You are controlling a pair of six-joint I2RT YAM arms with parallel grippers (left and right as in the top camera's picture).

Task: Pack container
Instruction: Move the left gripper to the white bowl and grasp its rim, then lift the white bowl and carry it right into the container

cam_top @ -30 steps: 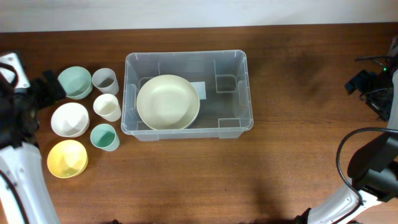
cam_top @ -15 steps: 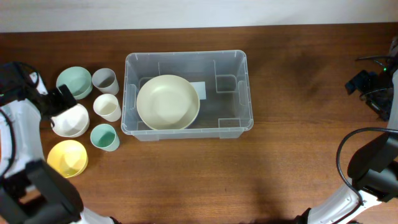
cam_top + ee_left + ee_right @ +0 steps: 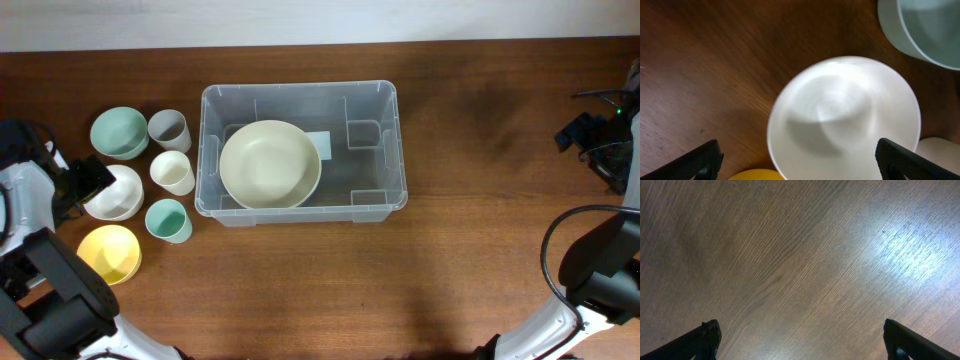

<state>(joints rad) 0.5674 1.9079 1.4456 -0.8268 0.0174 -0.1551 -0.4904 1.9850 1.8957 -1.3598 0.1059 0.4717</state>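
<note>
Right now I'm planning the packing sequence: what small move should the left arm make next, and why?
Probably lower the left gripper onto the white bowl's rim and close. Its jaws stand open right above that bowl, which sits outside the container.

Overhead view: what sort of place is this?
Probably a robot lab bench, not a kitchen: a wooden table, a clear container holding one cream bowl, and a black cable looping in at the right edge.
</note>
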